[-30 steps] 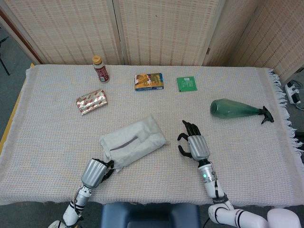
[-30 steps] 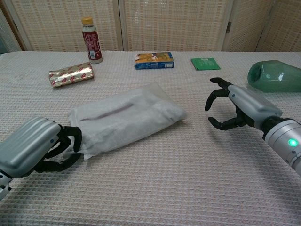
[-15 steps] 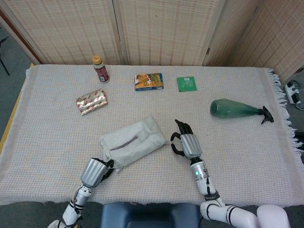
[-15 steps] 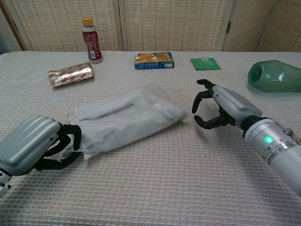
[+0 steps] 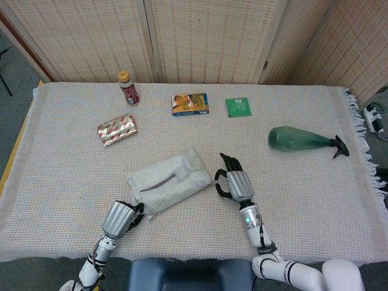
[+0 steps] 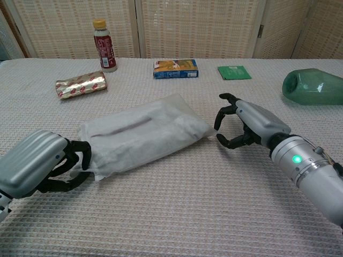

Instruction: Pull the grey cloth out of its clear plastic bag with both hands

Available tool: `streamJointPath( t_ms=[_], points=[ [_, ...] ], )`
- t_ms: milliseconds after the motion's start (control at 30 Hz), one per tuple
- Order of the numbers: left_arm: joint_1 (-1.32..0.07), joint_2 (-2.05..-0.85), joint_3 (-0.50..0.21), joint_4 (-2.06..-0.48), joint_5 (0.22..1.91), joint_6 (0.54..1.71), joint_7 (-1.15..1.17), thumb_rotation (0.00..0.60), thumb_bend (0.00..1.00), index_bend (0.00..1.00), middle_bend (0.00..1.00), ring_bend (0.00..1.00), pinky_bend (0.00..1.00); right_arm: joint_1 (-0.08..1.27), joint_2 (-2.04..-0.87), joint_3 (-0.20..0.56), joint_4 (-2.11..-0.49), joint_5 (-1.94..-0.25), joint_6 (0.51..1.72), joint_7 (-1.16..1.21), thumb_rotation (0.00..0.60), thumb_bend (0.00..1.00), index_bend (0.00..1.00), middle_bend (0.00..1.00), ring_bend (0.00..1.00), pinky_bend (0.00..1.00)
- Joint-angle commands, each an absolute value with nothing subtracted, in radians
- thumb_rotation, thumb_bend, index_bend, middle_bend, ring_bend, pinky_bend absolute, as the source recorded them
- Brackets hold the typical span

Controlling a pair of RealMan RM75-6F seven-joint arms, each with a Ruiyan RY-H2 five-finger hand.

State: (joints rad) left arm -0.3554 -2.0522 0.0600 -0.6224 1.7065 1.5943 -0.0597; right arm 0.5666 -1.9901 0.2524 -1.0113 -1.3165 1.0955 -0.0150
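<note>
Small bottle (image 5: pixel 128 87) upright at back; foil packet (image 5: pixel 117 130), box (image 5: pixel 190 103), green sachet (image 5: pixel 238 107); green bottle (image 5: pixel 301 139) lying.

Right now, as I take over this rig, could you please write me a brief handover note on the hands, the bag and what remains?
Left hand: fingers curled at the near-left corner of the clear plastic bag; it seems to pinch that edge, but the contact is partly hidden.
Right hand: open, fingers apart, just short of the bag's far-right end, not touching it.
The bag lies flat mid-table with the grey cloth wholly inside, showing as a grey strip through the plastic.
Done: the left side appears secured.
Left: close the right hand on the bag's other end, open it, and draw the cloth out.
</note>
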Motion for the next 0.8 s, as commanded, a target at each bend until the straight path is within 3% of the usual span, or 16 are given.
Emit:
streamJointPath(
  t_ms=[33, 800],
  points=[
    [-0.357, -2.052, 0.059, -0.620, 1.706, 1.593, -0.060, 0.599, 0.72, 0.74, 1.00, 1.00, 1.00, 0.573, -1.997, 0.254, -1.003, -1.313, 1.092, -0.015, 0.600, 0.40, 0.48, 0.00, 0.00, 0.00],
    [-0.370, -2.045, 0.045, -0.599, 1.692, 1.579, -0.092, 0.598, 0.71, 0.74, 1.00, 1.00, 1.00, 0.602, -2.036, 0.264, -0.970, -1.291, 1.082, -0.007, 0.600, 0.42, 0.56, 0.03, 0.00, 0.00]
  ],
)
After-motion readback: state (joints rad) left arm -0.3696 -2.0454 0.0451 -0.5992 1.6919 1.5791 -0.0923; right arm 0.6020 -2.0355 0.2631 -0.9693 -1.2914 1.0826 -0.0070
